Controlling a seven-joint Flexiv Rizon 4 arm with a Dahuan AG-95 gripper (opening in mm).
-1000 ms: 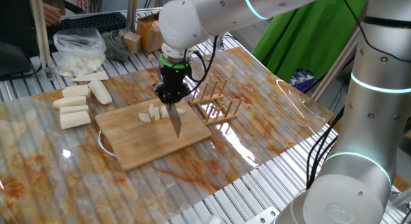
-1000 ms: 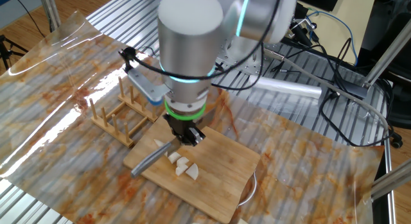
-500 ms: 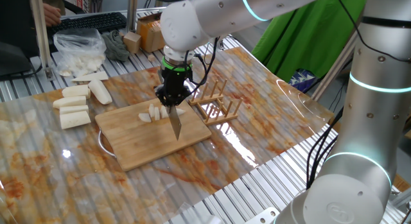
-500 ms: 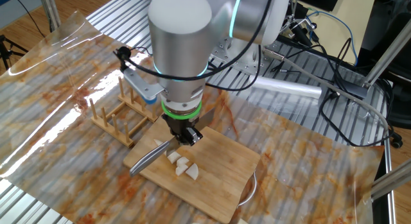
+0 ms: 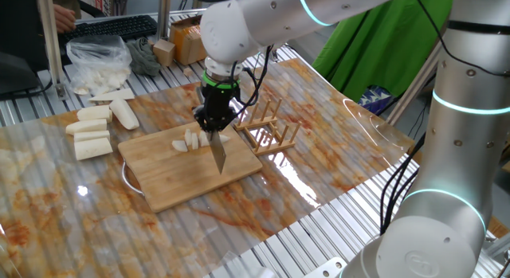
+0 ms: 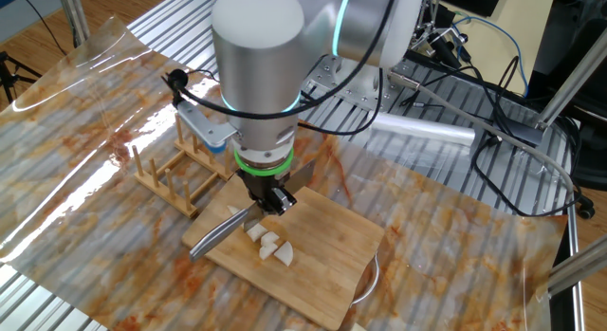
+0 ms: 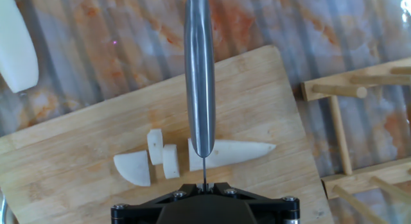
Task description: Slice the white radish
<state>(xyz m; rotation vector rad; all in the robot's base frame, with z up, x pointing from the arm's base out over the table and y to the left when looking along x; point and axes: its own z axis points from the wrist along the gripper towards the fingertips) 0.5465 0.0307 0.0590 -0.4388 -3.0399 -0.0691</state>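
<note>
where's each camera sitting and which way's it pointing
One fixed view: high off one side of the table, looking down across the cutting board; shows the arm and gripper with the knife.
The other fixed view: high on the opposite side, looking down past the wrist at the wooden rack.
Hand view: on the hand, looking straight down along the knife at the white radish; the gripper's closed fingers show, holding the knife.
All three share the cutting board, knife and white radish.
</note>
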